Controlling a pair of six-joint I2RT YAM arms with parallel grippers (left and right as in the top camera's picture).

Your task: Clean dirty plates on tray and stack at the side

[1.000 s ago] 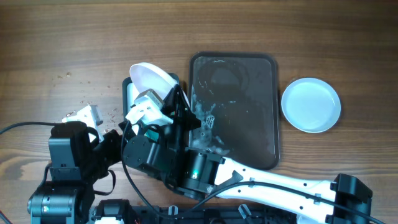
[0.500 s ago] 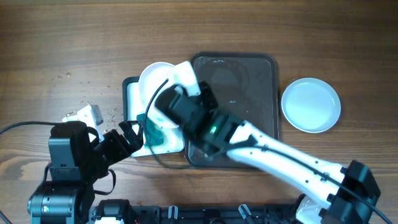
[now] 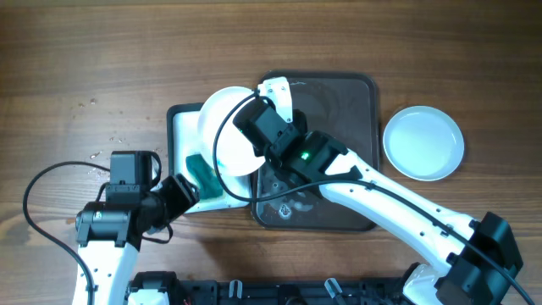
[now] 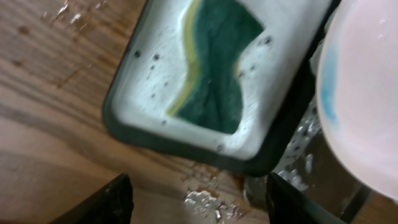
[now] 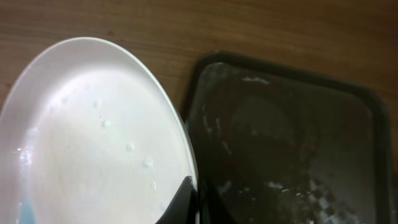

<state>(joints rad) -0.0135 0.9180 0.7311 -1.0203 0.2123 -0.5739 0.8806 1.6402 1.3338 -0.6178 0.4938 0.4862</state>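
The right gripper point(image 3: 251, 119) is clamped on the rim of a round white shallow plate point(image 3: 224, 110). It holds the plate tilted above the right part of a small white-bottomed, dark-rimmed rectangular basin point(image 3: 178, 127) and the left edge of the large dark brown rectangular tray point(image 3: 339, 127). In the right wrist view one dark fingertip point(image 5: 185, 198) sits at the plate's edge. The plate point(image 5: 93, 137) fills the left of that view and the wet tray point(image 5: 280, 143) lies to its right. Small droplets dot the plate's face. A blue smear runs along the plate's point(image 4: 360, 93) left edge in the left wrist view.

The left gripper point(image 3: 182, 191) hovers at the basin's near left corner. Its jaws stand wide apart with nothing between them, and both fingers point(image 4: 118, 199) frame the bottom of its own view. Inside the basin point(image 4: 155, 74) a green and yellow sponge point(image 4: 221, 68) lies flat on the white bottom, just below the held plate as seen from overhead point(image 3: 201, 174).

A second white plate point(image 3: 423, 142), plain and unsmeared, rests on the brown wooden table point(image 3: 102, 51) just right of the tray and apart from it. From above I cannot tell whether another plate lies under it. The tray shows wet streaks and no plate on its visible surface.
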